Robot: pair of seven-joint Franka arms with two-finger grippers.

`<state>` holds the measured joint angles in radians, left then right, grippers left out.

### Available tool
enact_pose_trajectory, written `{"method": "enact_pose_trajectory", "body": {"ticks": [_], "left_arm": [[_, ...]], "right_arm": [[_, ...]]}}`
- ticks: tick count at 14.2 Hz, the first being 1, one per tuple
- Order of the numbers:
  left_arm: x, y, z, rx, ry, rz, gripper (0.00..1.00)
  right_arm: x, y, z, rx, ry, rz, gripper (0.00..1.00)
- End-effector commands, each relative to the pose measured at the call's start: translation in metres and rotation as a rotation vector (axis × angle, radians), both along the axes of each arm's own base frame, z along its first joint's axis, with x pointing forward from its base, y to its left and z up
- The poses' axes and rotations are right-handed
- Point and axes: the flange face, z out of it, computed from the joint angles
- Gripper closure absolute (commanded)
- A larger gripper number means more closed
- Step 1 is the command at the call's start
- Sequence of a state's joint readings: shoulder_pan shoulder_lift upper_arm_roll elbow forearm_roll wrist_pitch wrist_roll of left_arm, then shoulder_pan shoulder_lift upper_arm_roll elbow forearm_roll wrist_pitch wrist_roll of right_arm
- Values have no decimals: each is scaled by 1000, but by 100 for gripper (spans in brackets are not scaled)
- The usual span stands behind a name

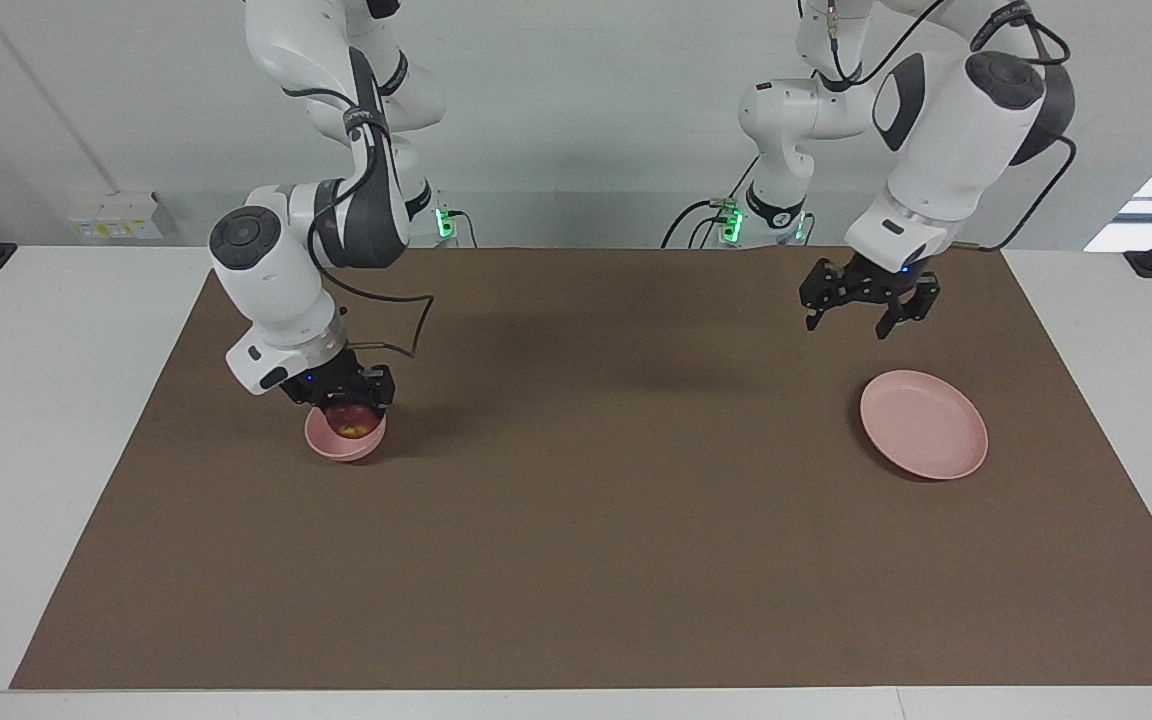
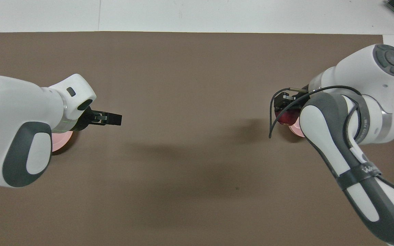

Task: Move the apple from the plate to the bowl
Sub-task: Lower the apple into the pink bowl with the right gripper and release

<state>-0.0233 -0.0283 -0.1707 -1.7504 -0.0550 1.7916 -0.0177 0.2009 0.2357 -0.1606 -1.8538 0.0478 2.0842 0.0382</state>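
My right gripper (image 1: 345,407) is shut on the dark red apple (image 1: 349,421), which is held in the air above the small pink bowl (image 1: 340,449) toward the right arm's end of the mat. In the overhead view the apple (image 2: 287,118) and the bowl (image 2: 295,130) show only partly under the right arm. The flat pink plate (image 1: 924,424) lies bare toward the left arm's end. My left gripper (image 1: 847,327) hangs open and holds nothing, over the mat beside the plate (image 2: 61,142).
A brown mat (image 1: 596,520) covers most of the white table (image 1: 46,400). A black cable (image 1: 414,325) loops from the right wrist. Both arms' big white links hang over the two ends of the mat in the overhead view.
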Motion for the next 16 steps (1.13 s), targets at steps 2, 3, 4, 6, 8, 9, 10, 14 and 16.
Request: {"method": "enact_pose_trajectory", "body": {"ticks": [2,3,4,6,8,9,10,14,16], "left_arm": [[-3,31,61,30,15,26,0],[-5,37,74,37,12,31,0],[-8,41,85,48,16,26,0],[-12,43,90,53,39,22,0],[-18,47,92,56,71,25,0],[-18,50,99,55,68,27,0],[-19,51,102,55,67,28,0],[-17,72,103,44,66,8,0],[-19,70,107,39,51,-3,0]], "right_arm": [[8,-23,-19,-27,-32,46,100],[9,-23,-22,-28,-29,43,100],[10,-23,-22,-28,-39,40,100],[10,-21,-27,-28,-31,40,100],[8,-19,-29,-26,-24,39,100],[6,-17,-32,-24,-18,35,100],[5,-15,-34,-24,-16,37,100],[3,-12,-38,-22,-8,33,100],[3,-12,-43,-22,1,31,100]]}}
